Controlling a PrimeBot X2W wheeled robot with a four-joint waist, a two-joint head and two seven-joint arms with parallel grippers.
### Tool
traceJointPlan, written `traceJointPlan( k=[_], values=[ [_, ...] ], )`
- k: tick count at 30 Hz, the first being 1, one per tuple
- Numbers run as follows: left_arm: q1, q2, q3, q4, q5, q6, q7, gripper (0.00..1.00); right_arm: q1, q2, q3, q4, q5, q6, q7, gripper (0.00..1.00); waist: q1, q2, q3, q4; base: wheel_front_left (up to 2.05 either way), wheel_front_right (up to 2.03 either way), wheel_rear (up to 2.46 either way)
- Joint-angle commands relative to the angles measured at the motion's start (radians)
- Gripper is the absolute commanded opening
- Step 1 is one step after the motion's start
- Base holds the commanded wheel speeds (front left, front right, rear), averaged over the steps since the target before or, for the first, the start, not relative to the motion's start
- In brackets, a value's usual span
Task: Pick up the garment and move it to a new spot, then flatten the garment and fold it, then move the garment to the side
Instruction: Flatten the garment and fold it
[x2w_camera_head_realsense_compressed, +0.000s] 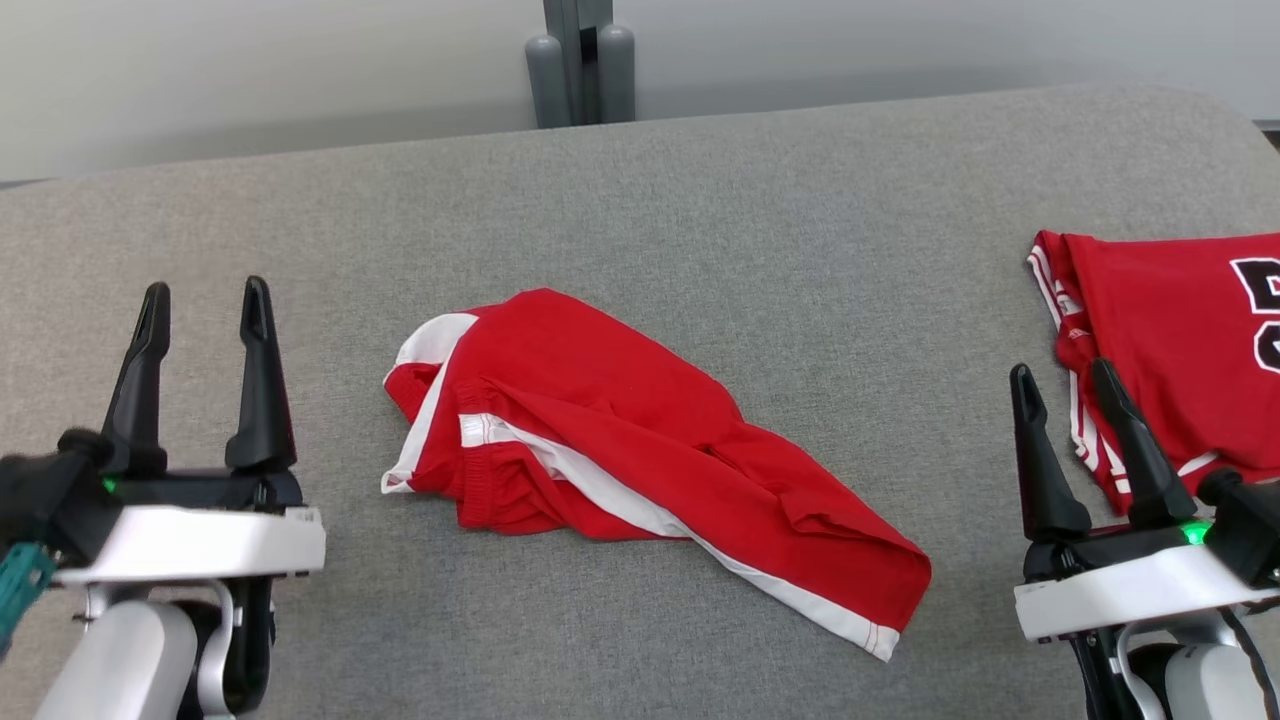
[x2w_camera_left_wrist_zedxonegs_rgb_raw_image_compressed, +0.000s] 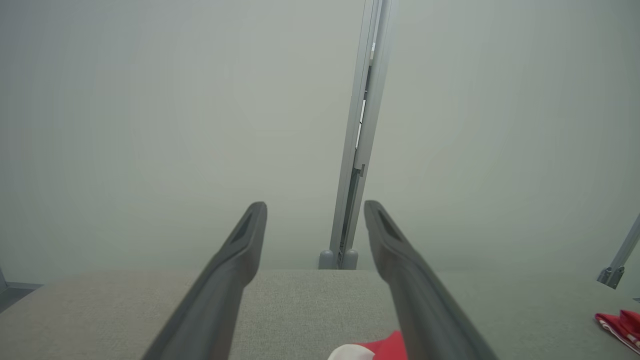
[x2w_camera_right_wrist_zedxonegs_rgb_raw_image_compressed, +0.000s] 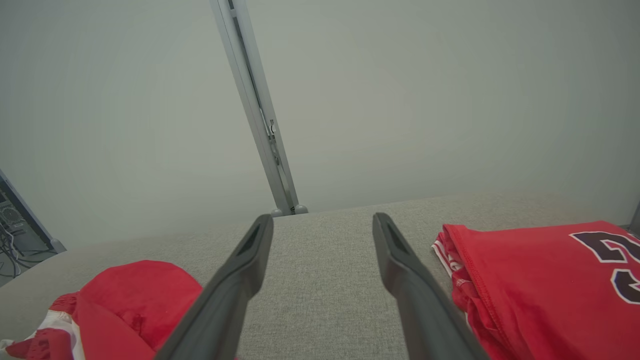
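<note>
In the head view, you have the garment (x2w_camera_head_realsense_compressed: 640, 450), red shorts, lying crumpled in the middle of the table (x2w_camera_head_realsense_compressed: 700, 200) between both arms, probably so either can reach it for flattening. The left jaws and right jaws stand wide apart, holding nothing. A red jersey (x2w_camera_head_realsense_compressed: 1170, 340) lies apart at the right. In the left wrist view, a garment corner (x2w_camera_left_wrist_zedxonegs_rgb_raw_image_compressed: 385, 347) peeks between the spread jaws. In the right wrist view, the open jaws point between garment (x2w_camera_right_wrist_zedxonegs_rgb_raw_image_compressed: 140, 295) and jersey (x2w_camera_right_wrist_zedxonegs_rgb_raw_image_compressed: 540, 280).

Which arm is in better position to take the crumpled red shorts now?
Probably left. The open left tool stands beside the white-trimmed end of the shorts. The right tool, also open, sits by the jersey, which it could snag.
</note>
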Motion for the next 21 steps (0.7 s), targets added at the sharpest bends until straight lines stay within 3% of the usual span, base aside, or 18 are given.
traceJointPlan(
  k=[1, 10, 21],
  values=[
    [0.036, -0.014, 0.027, -0.03, 0.032, 0.002, -0.002, 1.0, 0.011, -0.007, 0.002, 0.005, -0.007, 0.002, -0.003, 1.0, 0.0, -0.0001, -0.012, 0.004, 0.0, 0.0, 0.0],
    [0.183, -0.078, 0.068, -0.084, 0.186, -0.039, -0.003, 1.0, 0.049, -0.007, 0.008, 0.028, -0.032, 0.002, 0.01, 1.0, 0.0, -0.0001, -0.073, 0.012, 0.0, 0.0, 0.0],
    [0.255, -0.08, 0.019, -0.025, 0.203, -0.027, 0.052, 1.0, 0.134, -0.006, 0.0, 0.029, -0.031, 0.002, 0.046, 1.0, 0.0, -0.0001, -0.142, 0.015, 0.0, 0.0, 0.0]
  ],
)
